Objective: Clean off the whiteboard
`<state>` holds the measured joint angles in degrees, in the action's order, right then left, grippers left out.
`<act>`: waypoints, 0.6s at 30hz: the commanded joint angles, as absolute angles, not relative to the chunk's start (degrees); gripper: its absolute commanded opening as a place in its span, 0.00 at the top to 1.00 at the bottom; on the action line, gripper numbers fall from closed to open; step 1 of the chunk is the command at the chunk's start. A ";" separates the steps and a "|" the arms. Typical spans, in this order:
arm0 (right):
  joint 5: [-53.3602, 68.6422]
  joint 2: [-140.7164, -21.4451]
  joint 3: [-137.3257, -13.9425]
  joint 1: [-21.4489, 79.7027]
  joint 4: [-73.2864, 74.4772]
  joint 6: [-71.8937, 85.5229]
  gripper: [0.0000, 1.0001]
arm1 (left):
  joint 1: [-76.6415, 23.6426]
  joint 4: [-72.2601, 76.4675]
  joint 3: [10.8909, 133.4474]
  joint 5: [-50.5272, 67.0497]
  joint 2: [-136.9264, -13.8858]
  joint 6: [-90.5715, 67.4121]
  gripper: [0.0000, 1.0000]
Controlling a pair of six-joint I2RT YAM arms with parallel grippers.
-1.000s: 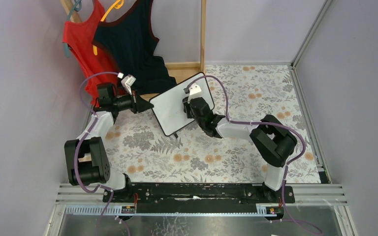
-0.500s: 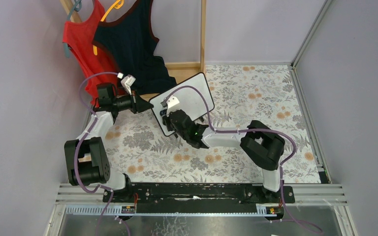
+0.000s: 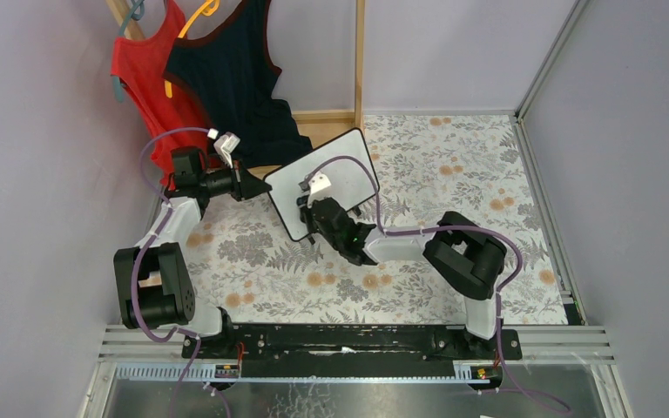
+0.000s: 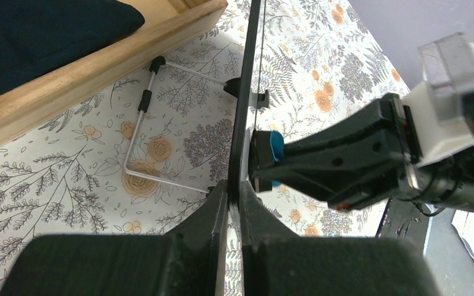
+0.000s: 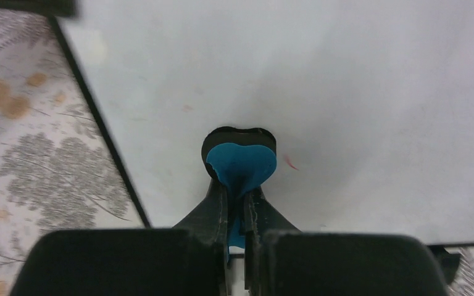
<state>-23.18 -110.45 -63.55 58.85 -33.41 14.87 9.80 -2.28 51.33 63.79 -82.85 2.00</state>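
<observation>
Top external view: the small rectangular whiteboard [image 3: 354,178], white face and black rim, stands tilted at the far left-centre of the floral tablecloth [image 3: 435,261], just in front of the wooden frame [image 3: 331,116]. The left gripper [image 3: 257,185] is pinched tight on the board's left edge; its wrist camera shows one jaw on each side of the rim. The right gripper [image 5: 237,185] is closed on a blue eraser pad [image 5: 241,161] with a black backing, pressed flat to the board's face near the lower left corner. A faint red fleck [image 5: 290,161] sits just right of the pad.
</observation>
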 commanded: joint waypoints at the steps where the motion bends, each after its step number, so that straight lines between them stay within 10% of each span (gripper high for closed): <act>1: -29.55 -107.33 -58.04 54.01 -33.15 15.77 1.00 | 9.86 -2.77 52.32 63.91 -82.05 4.57 1.00; 18: -25.43 -105.64 -61.59 51.00 -30.77 17.16 1.00 | 9.91 -2.87 51.99 63.79 -81.70 4.78 1.00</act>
